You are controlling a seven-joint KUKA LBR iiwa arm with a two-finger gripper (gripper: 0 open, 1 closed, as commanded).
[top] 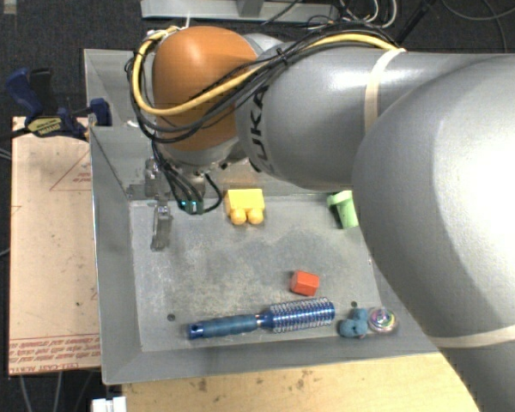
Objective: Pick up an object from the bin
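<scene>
My gripper [161,228] hangs low at the back left of the bin, close to the left wall and over bare floor. Nearest to it is a yellow block with two round studs [245,206], a short way to its right and apart from it. A small orange-red cube [305,283] lies further off toward the front right. A blue hairbrush [262,319] with a ribbed blue-and-white head lies along the front wall.
A green cylinder [344,209] lies at the back right, partly under the arm. A small blue toy [354,325] and a shiny round piece [381,321] sit in the front right corner. The arm covers the bin's right side.
</scene>
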